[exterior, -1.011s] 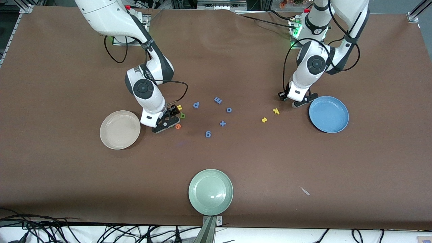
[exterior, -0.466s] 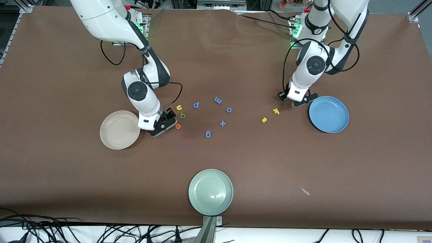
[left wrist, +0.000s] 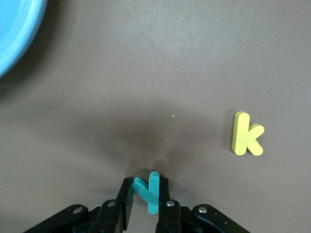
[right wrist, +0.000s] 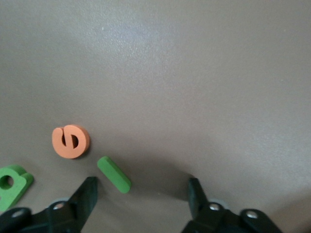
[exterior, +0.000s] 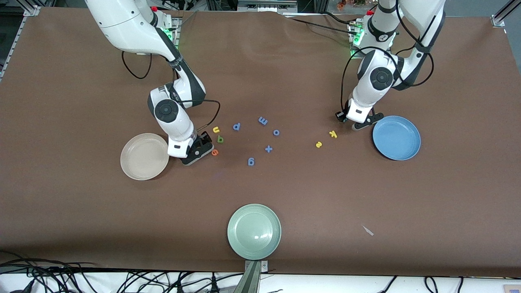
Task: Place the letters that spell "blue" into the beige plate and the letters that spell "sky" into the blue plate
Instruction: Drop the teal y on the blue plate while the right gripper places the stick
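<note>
My left gripper point(left wrist: 146, 187) is shut on the teal-green y point(left wrist: 150, 191), low over the table beside the blue plate point(exterior: 396, 137). In the front view that gripper point(exterior: 353, 123) hides the y. The yellow k point(left wrist: 247, 134) lies close by, and the yellow s point(exterior: 318, 144) lies a little nearer the camera. My right gripper point(right wrist: 142, 184) stands open, low beside the beige plate point(exterior: 144, 156). The thin green l point(right wrist: 114, 174) lies between its fingers, close to one of them. The orange e point(right wrist: 71, 141), olive-green b point(right wrist: 10, 187) and yellow u point(exterior: 216, 130) lie just past it.
Several all-blue letters lie mid-table, among them a p point(exterior: 236, 126), an o point(exterior: 276, 132) and a plus sign point(exterior: 268, 149). A pale green plate point(exterior: 254, 232) sits near the front edge. A small white scrap point(exterior: 368, 230) lies toward the left arm's end.
My right hand has shifted a little toward the beige plate, uncovering the yellow u. The left arm has stayed in place.
</note>
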